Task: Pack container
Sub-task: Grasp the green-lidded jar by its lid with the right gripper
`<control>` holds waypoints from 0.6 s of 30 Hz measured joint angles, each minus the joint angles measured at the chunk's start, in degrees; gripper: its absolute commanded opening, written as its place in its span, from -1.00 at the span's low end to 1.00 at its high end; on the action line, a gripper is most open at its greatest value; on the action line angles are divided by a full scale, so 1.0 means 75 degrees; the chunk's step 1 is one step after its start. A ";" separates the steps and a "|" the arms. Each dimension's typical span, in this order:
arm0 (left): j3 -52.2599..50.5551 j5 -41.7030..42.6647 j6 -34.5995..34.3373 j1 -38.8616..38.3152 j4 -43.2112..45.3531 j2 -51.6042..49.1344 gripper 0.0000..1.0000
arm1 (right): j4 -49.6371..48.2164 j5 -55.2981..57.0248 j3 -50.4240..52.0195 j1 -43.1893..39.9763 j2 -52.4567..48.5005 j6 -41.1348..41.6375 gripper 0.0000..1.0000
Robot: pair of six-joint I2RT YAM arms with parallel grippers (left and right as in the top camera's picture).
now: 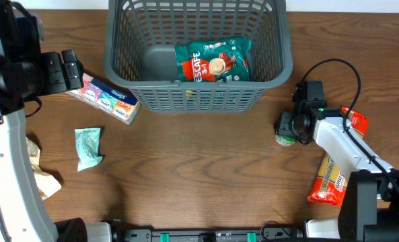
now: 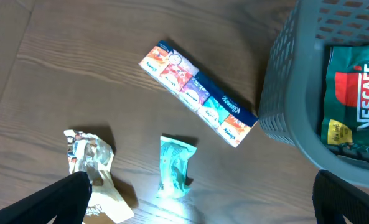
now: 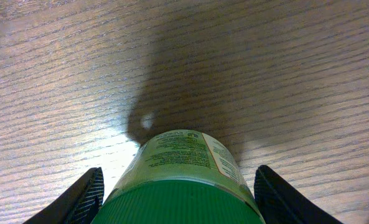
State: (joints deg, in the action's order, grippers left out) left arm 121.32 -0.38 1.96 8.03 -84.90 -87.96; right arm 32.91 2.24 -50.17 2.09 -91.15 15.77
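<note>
**A:** Where was the left gripper [image 1: 70, 70]?
**B:** Left of the container [image 1: 198, 101], fingers spread wide and holding nothing, with a tissue pack [image 1: 105, 99] near it.
**A:** And the container?
**B:** Between both arms, with a Nescafé bag [image 1: 214, 60] inside.
**A:** What about the right gripper [image 1: 288, 124]?
**B:** Right of the container, flanking a green-lidded jar [image 3: 178, 162]. Its fingers were closed on the jar.

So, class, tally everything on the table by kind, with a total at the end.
Baskets: 1, the container
Bags and packets: 4, the coffee bag, teal packet, crumpled wrapper and orange bag, which is partly hidden
Tissue packs: 1, the tissue pack
Jars: 1, the green-lidded jar
Total: 7
</note>
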 measured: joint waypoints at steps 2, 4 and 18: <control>0.0000 0.0000 0.0000 0.0000 0.0000 0.0000 0.97 | 0.0000 0.0000 0.0000 0.0000 0.0000 0.0000 -0.69; 0.0003 0.0000 0.0000 0.0000 0.0000 0.0000 0.97 | 0.0000 0.0000 0.0000 0.0000 0.0000 0.0000 -0.86; 0.0000 0.0000 0.0000 0.0000 -0.0003 0.0000 0.97 | 0.0475 0.0006 -0.0280 0.0000 0.0000 -0.0003 -0.98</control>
State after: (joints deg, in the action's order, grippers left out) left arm 121.32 -0.38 1.96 8.03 -84.93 -87.96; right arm 36.47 2.28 -52.27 2.09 -91.15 15.75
